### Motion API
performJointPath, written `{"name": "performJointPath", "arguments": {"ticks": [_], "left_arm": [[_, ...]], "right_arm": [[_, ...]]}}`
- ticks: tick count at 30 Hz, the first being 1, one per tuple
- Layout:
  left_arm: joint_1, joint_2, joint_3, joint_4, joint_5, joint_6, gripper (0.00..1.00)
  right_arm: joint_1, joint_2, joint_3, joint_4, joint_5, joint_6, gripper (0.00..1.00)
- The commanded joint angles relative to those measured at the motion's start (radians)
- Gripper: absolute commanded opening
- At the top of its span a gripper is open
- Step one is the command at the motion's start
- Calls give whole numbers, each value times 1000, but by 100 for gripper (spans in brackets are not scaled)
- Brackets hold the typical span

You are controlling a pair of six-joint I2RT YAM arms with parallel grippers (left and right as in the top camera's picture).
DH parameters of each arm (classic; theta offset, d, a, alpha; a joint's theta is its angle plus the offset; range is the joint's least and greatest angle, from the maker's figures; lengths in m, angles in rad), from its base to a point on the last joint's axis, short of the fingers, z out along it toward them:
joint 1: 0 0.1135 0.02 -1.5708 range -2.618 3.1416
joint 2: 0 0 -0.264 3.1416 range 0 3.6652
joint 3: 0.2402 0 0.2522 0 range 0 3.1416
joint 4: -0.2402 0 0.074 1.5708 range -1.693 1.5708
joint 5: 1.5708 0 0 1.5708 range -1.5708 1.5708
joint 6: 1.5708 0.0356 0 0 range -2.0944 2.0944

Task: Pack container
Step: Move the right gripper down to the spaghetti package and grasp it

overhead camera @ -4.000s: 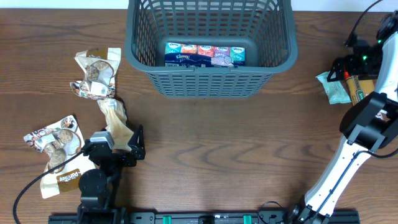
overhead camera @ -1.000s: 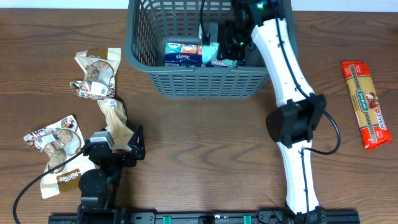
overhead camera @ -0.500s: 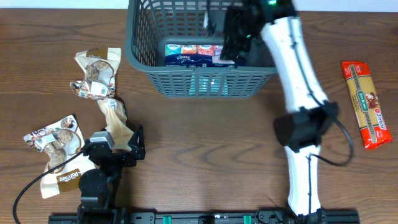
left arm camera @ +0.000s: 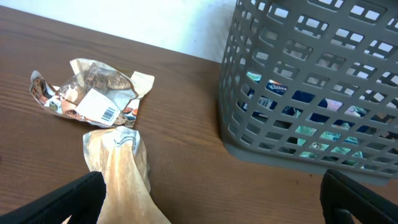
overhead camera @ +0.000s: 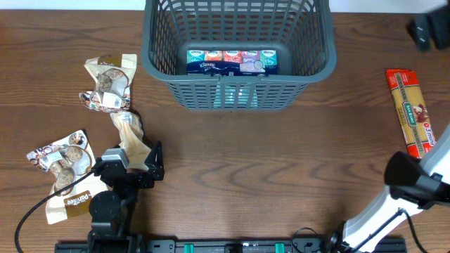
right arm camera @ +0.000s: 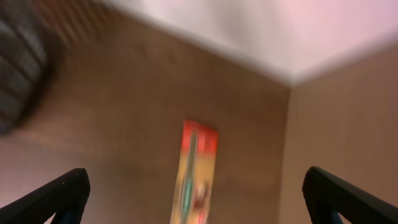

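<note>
Your large grey-blue slotted plastic basket [overhead camera: 235, 91] sits top centre, a tissue pack [overhead camera: 232, 62] inside. The right gripper [overhead camera: 430, 31], spread and empty, hovers upper right above the long red pasta packet [overhead camera: 413, 118], likely lining up a pick. The left gripper [overhead camera: 148, 167] rests released lower left.

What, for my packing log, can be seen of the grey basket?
The basket is dark grey-blue plastic, rectangular, with slotted lattice walls and a thick rim. It stands upright on the table, toward the far side, its back out of frame. A row of tissue packs lies inside near the front wall.
</note>
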Motion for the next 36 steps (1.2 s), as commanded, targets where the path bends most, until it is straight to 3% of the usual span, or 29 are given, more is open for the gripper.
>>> {"name": "performJointPath", "arguments": {"ticks": [1,8,20,36], "left_arm": [[-2,0,-11,-29,-3,-6,99],[-2,0,-11,-29,-3,-6,98],[-2,0,-11,-29,-4,-6,99],[-2,0,-11,-30,-4,-6,99]], "right_arm": [[-94,57,-18,-48,17,78,99],[-200,162,-98,-69,24,3,99],[-214,280,-411,78,167,-18,99],[-216,446,-427,200,179,19,99]]}}
